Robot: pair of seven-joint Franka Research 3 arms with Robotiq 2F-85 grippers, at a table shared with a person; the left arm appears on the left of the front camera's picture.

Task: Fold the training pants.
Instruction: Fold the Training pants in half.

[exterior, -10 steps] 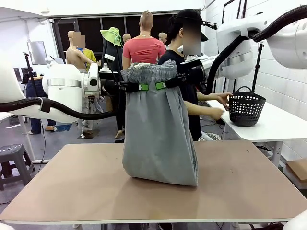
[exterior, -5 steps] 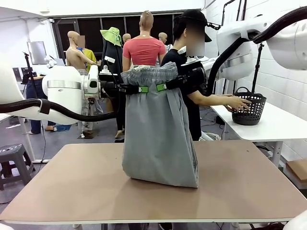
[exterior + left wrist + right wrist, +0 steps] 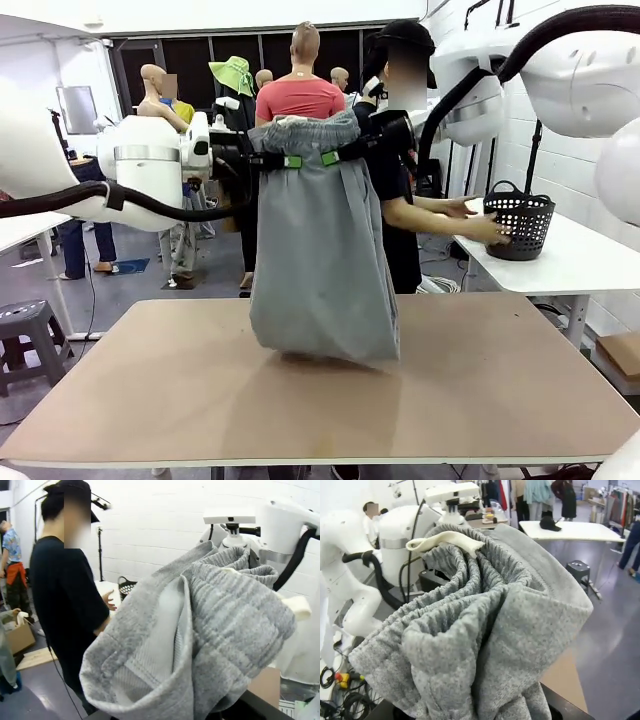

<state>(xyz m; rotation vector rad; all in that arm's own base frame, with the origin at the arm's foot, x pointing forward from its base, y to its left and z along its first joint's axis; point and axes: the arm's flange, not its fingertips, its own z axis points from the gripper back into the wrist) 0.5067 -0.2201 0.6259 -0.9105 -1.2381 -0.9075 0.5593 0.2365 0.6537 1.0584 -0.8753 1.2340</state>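
Observation:
The light grey training pants (image 3: 320,250) hang folded in half lengthwise above the brown table (image 3: 140,390); their lower fold just brushes the tabletop. My left gripper (image 3: 283,161) is shut on the gathered waistband from the left, and my right gripper (image 3: 335,156) is shut on it from the right, both at chest height. Bunched ribbed waistband cloth (image 3: 210,630) sits close up in the left wrist view and hides the fingers. The right wrist view has the same gathered waistband (image 3: 480,630) with a white drawstring (image 3: 445,540) on top.
A person (image 3: 400,170) stands beyond the far edge of the table, both hands at a black mesh basket (image 3: 518,220) on a white side table (image 3: 580,265) at the right. The tabletop around the pants is bare.
Both grippers have risen and shifted slightly left, lifting the pants so the bottom fold rests less on the table. The person's hands moved onto the basket.

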